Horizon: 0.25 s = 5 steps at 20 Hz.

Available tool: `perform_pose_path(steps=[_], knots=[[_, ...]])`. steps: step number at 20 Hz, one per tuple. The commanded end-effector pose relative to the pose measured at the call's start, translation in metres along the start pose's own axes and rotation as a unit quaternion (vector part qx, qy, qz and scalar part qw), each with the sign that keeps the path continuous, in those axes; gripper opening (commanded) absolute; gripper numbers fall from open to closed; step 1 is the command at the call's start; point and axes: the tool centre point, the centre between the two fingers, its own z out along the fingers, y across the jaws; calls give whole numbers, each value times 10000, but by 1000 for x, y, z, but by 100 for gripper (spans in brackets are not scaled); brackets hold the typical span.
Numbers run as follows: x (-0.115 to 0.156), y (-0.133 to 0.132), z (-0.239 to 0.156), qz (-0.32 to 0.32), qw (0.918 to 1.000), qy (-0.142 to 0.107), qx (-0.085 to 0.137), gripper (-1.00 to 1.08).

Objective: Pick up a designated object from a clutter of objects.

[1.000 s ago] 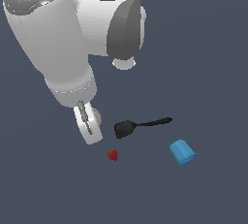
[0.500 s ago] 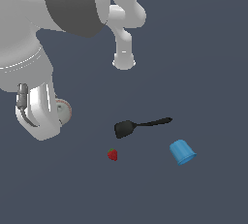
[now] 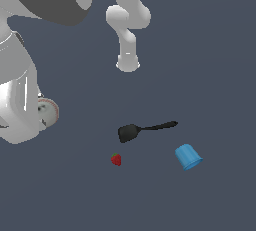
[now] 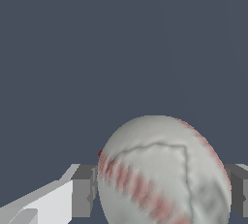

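The white baseball [image 4: 162,174] with red stitching sits between my gripper's [image 4: 162,196] two grey fingers [image 4: 83,196], held off the floor. In the exterior view the baseball [image 3: 48,110] peeks out at the exterior view's left, partly hidden behind my white gripper; the fingers themselves are hidden there. The gripper is shut on the ball. The black spatula [image 3: 131,132], the small red strawberry [image 3: 116,159] and the blue cup [image 3: 188,156] lie on the dark floor, well away on the exterior view's right of the ball.
My arm's base column [image 3: 128,50] stands at the back of the scene. The floor [image 3: 210,75] is plain dark grey-blue all around.
My arm has swung toward the exterior view's left and closer to the camera, carrying the baseball away from the spatula and strawberry. The other items have not moved.
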Motion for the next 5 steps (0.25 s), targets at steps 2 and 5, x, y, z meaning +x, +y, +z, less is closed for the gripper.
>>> perform_pose_path(steps=[2, 5], knots=[[3, 0, -4, -1, 10000, 8, 8, -100], [4, 0, -5, -1, 10000, 8, 8, -100]])
